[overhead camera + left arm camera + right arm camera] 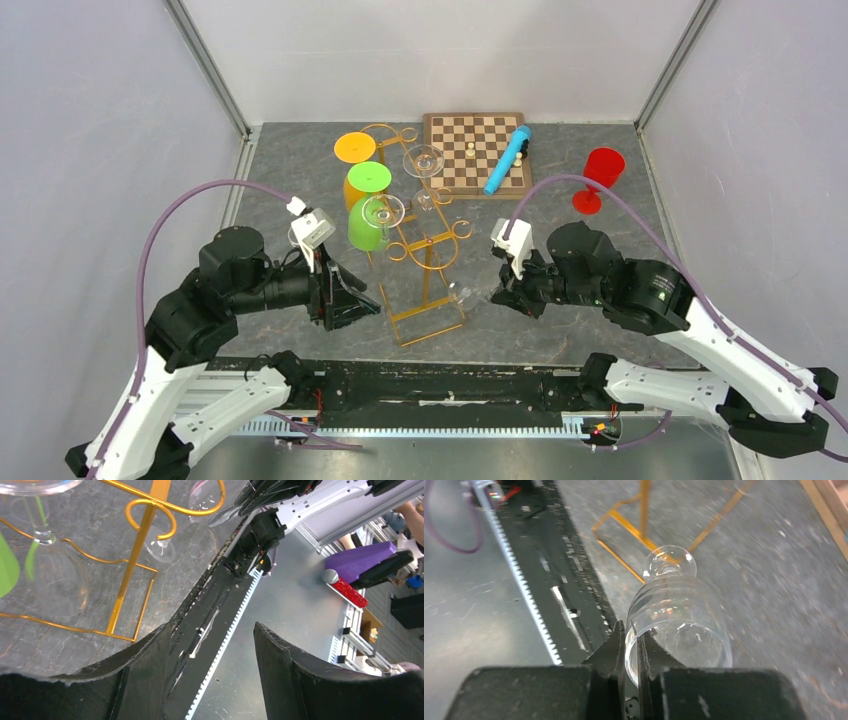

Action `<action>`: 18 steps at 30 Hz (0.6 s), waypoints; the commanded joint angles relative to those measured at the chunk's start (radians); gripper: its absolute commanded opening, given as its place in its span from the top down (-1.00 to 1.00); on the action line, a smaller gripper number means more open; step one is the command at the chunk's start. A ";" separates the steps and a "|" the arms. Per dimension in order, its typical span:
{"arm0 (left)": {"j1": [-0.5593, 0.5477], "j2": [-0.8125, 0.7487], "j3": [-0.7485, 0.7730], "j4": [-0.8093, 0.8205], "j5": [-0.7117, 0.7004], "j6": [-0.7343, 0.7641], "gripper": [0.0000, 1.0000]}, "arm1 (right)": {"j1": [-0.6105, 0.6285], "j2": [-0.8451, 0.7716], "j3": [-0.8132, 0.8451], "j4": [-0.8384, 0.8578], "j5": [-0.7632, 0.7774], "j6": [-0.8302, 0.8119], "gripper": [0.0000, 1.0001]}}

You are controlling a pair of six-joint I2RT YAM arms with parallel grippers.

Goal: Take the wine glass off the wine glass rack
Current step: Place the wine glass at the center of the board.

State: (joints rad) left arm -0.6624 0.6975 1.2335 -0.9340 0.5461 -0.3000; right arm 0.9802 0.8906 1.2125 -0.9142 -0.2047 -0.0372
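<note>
The gold wire wine glass rack stands mid-table; its post and base show in the left wrist view. My right gripper is shut on the rim of a clear wine glass, one finger inside the bowl and one outside. The glass is held sideways, well above the table, just right of the rack's base, its foot pointing at the base. My left gripper is open and empty left of the base. Other clear glasses hang on the rack.
Orange, green and lime glasses hang on the rack's left side. A wooden chessboard with a blue cylinder lies at the back. A red glass stands at the right. The table's front edge is just on the near side of both grippers.
</note>
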 commanded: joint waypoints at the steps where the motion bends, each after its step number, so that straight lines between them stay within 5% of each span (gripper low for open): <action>1: 0.003 -0.018 0.022 0.021 -0.063 0.023 -0.36 | -0.003 0.017 0.038 -0.043 0.316 0.093 1.00; 5: 0.003 -0.025 0.015 0.018 -0.068 0.029 -0.36 | -0.055 0.063 0.062 -0.050 0.412 0.095 1.00; 12: 0.003 -0.041 0.007 0.015 -0.068 0.032 -0.36 | -0.361 0.158 0.063 -0.003 0.284 -0.011 1.00; 18: 0.003 -0.053 -0.018 0.024 -0.076 0.042 -0.36 | -0.476 0.234 0.073 0.043 0.322 -0.049 1.00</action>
State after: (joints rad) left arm -0.6624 0.6537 1.2282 -0.9340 0.4900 -0.2996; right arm 0.5514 1.1007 1.2289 -0.9592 0.0971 -0.0353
